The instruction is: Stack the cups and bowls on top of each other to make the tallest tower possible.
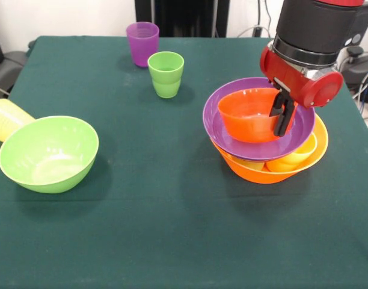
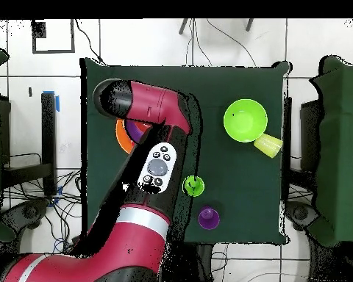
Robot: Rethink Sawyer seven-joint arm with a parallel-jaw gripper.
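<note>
Lime-green glossy plastic, a deep bowl (image 1: 49,153), stands nearest at the front view's left, upright and empty, a pale translucent yellow tumbler (image 1: 5,118) lying on its side against its far rim. Farther back at the right, the tower (image 1: 265,135): large yellow-orange bowl (image 1: 265,171) as base, yellow cups (image 1: 292,158) tucked inside, a wide shallow purple bowl (image 1: 256,144) resting tilted on them, a small orange bowl (image 1: 247,114) inside that. The black gripper (image 1: 282,114) straddles the orange bowl's right rim, fingers nearly closed; whether they pinch it I cannot tell. Step in hand, as judged: seating the orange bowl. Next: release, lift clear. Farthest, purple cup, then lime-green ribbed cup (image 1: 166,73), both upright, unstacked.
</note>
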